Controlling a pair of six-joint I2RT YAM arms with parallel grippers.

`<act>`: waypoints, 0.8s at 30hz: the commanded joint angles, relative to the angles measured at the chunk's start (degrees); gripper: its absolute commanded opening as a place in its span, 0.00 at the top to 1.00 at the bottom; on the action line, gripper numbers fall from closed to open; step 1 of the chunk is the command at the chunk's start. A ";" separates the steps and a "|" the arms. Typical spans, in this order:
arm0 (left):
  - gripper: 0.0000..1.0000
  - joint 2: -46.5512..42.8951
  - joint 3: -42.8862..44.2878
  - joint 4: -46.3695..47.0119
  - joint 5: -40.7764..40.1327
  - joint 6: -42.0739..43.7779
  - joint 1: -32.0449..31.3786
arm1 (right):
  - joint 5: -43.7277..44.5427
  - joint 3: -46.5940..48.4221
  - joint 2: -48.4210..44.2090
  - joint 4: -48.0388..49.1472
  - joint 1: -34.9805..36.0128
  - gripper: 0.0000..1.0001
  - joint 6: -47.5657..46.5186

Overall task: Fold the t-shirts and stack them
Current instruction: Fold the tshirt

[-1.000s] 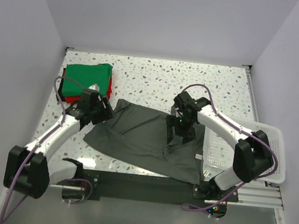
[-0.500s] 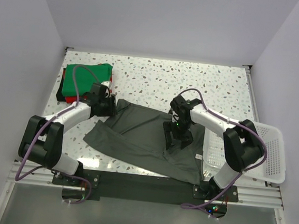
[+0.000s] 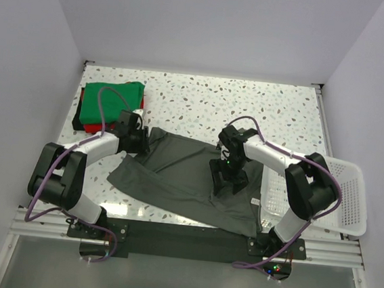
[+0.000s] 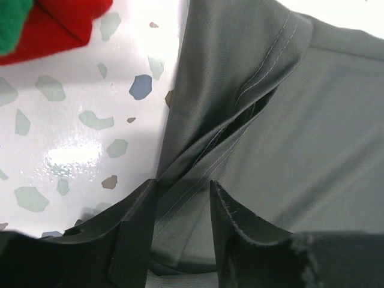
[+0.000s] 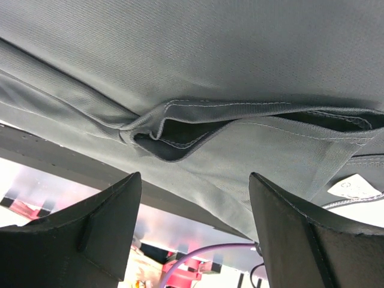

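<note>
Two arms are hanging over one charcoal t-shirt (image 3: 175, 176). It is lying spread on the speckled worktop (image 3: 203, 101), its long axis running on a slant from far left to near right, towards the white basket (image 3: 350, 200). A folded green t-shirt (image 3: 115, 96) is sitting on the red t-shirt (image 3: 91, 128) in the far left corner, just beside the charcoal shirt's far-left tip.

The left arm (image 3: 100, 145) is reaching to that very tip. The left fingers (image 4: 139, 210) are standing a little apart, low on the cloth, with a stitched, doubled edge running up on a slant to the right from between them — straddling it, not pinching it, as far as I can see. The right arm (image 3: 272, 155) is poised over the middle-right of the shirt. The right fingers (image 5: 111, 216) are standing wide apart and holding nothing, with a pocket-like fold and its stitched hem lying directly ahead and a white label (image 5: 354, 186) off to one side.

So each arm is sitting nearer its own end of the slanted cloth — left at the far corner, right at the mid-body fold. By my reckoning, the next fold hinges on both ends being gripped together and carried across that long axis, and the left looks the readier of the two.
</note>
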 commanded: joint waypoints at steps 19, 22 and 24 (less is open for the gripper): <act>1.00 -2.08 -0.13 -1.55 -7.61 1.79 -0.39 | 2.39 -6.14 2.76 4.13 -0.20 0.25 0.73; 1.00 -2.34 1.10 -4.09 -11.56 2.58 -0.30 | 3.36 -6.05 3.47 3.69 -0.20 0.25 0.64; 1.00 -2.25 1.97 -4.97 -14.19 3.28 -0.30 | 3.88 -6.14 3.82 3.43 -0.20 0.25 0.56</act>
